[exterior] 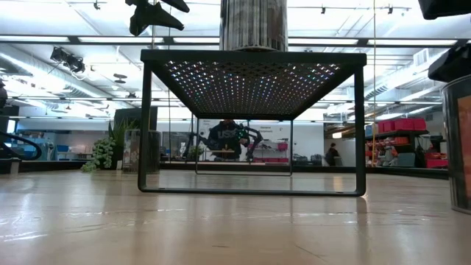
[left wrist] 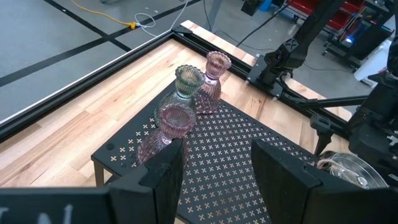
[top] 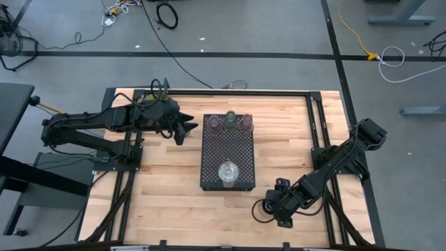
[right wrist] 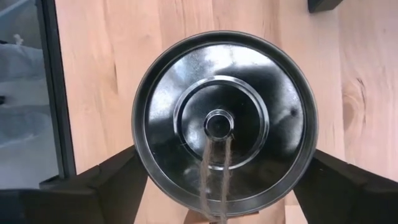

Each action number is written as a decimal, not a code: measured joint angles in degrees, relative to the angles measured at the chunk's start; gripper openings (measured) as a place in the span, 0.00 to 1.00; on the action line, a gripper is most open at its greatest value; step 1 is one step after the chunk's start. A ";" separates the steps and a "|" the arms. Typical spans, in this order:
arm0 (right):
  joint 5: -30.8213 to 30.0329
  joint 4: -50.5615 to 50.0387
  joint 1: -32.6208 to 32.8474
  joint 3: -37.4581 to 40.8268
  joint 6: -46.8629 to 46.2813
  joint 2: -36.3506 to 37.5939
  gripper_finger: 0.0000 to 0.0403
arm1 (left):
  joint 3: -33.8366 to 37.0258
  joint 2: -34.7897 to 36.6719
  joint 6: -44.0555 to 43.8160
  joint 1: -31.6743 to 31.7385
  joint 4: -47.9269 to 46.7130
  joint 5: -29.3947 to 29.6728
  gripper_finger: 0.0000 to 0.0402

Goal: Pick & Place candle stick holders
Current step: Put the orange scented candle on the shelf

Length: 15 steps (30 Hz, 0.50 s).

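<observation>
A big black perforated tray (top: 209,150) stands mid-table. Along its far edge stand two pinkish-brown holders (top: 214,123) (top: 245,123) with the pale green holder (top: 230,117) between them. They also show in the left wrist view: pinkish (left wrist: 174,121), green (left wrist: 188,81), pinkish (left wrist: 214,74). A silvery glass holder (top: 228,172) stands at the tray's near end. My left gripper (top: 188,129) is open and empty, raised by the tray's far left corner. My right gripper (top: 268,208) is near the table's near right, shut on another silvery holder (right wrist: 224,124). A third silvery holder stands on the table at the left, below my left gripper. My right gripper holds the silvery holder by its outer wall (right wrist: 140,155), one finger (right wrist: 106,183) on each of two opposite sides. The fingers come from above and point down, and the wrist view looks down on the holder's closed lid. The holder is upright, its foot (exterior: 462,206) on the table.
Black frame rails (top: 317,132) run along the table's far, left and right sides. Bare wood lies left and right of the tray. The tray stands on legs (exterior: 144,125), with open space beneath it.
</observation>
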State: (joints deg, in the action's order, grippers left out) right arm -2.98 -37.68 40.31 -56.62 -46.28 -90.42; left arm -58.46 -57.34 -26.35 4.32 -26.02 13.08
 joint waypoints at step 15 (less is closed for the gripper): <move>-1.28 -2.99 -0.87 0.07 -0.33 0.25 0.81 | 0.00 -0.02 0.02 -0.02 0.00 0.00 0.47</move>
State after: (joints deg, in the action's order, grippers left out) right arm -4.26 -40.67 39.44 -56.55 -46.61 -90.16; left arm -58.46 -57.36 -26.33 4.29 -26.02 13.08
